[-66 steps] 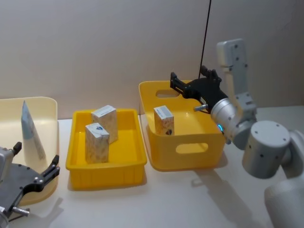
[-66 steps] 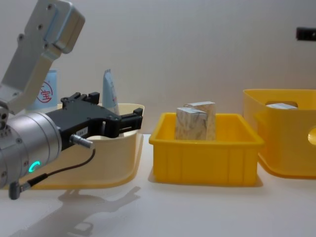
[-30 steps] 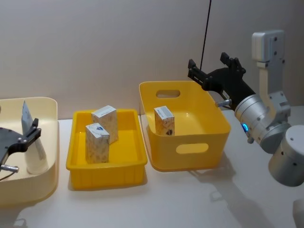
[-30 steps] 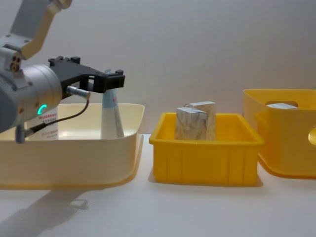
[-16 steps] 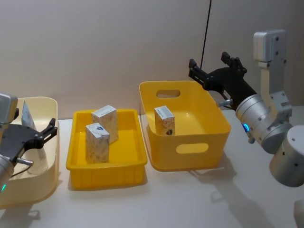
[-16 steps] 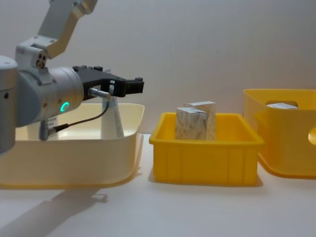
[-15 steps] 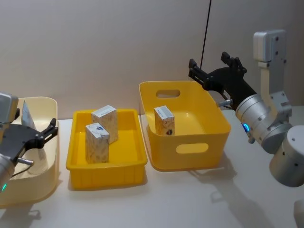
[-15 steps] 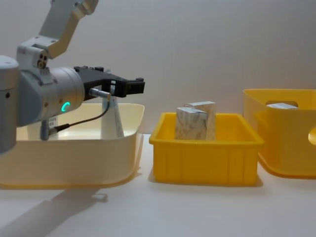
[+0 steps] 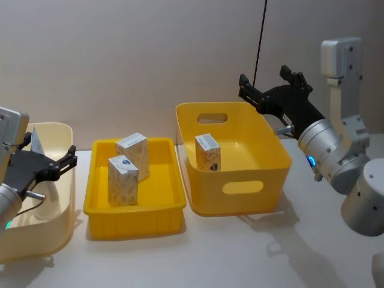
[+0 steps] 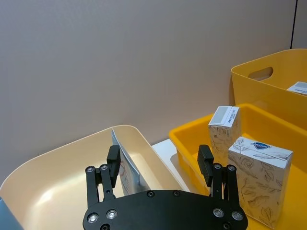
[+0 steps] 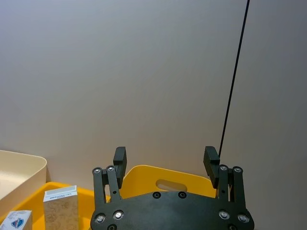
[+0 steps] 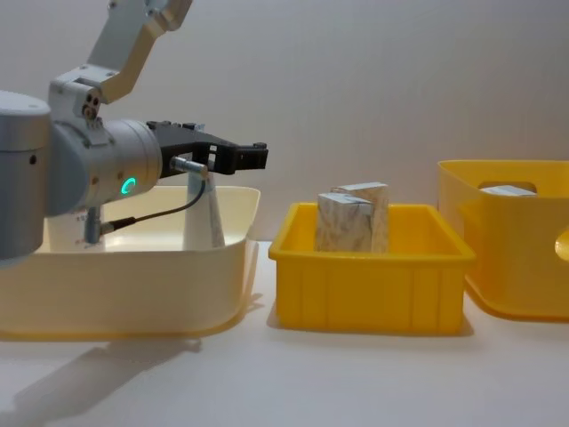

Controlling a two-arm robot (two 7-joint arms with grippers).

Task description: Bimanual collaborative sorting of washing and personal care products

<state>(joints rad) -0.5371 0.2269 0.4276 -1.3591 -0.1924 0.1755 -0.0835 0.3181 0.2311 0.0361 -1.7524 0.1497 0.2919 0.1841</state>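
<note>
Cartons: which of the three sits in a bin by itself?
The carton in the deep handled bin on the right; the other two share the shallow middle bin.

Plain greyish wall (image 9: 120,54) behind a white tabletop (image 9: 240,258), thin black cable (image 9: 261,36) against it.

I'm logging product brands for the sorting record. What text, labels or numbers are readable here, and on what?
Near carton in the shallow yellow bin: blue oval logo on top, lettering too blurred to read.
Far carton there: white label on top, too small to read.
Lone carton in the deep yellow bin: label unreadable.
Squeeze tube in the cream tray: no print readable.
</note>
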